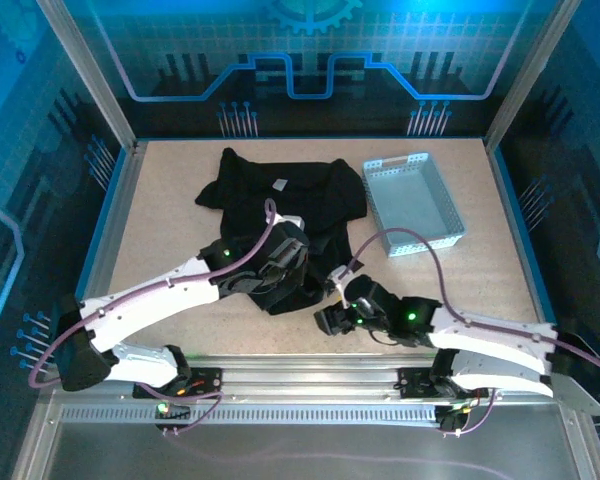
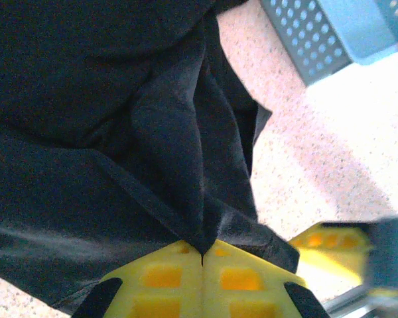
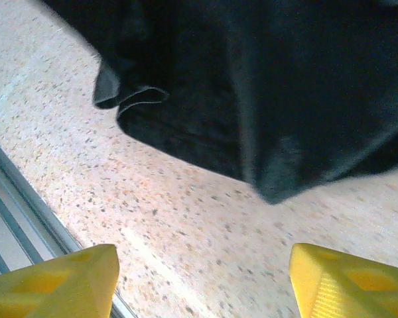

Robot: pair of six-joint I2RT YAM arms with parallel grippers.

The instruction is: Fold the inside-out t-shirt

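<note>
The inside-out t-shirt [image 1: 280, 205] lies crumpled on the table, black, with a small white label [image 1: 280, 183] on top. My left gripper [image 1: 292, 268] is at the shirt's near edge. In the left wrist view its yellow fingertips [image 2: 202, 255] meet with a ridge of the black t-shirt [image 2: 86, 99] pinched between them. My right gripper [image 1: 326, 320] is just in front of the shirt's near right corner. In the right wrist view it is open [image 3: 202, 271] over bare table, with the t-shirt's hem [image 3: 285, 86] a short way beyond its fingers [image 3: 60, 285].
A light grey perforated tray [image 1: 412, 203] stands to the right of the shirt, also seen from the left wrist camera as the tray [image 2: 318, 33]. The metal rail at the table's near edge [image 3: 13, 212] runs close beside my right gripper. Bare tabletop lies left and right of the shirt.
</note>
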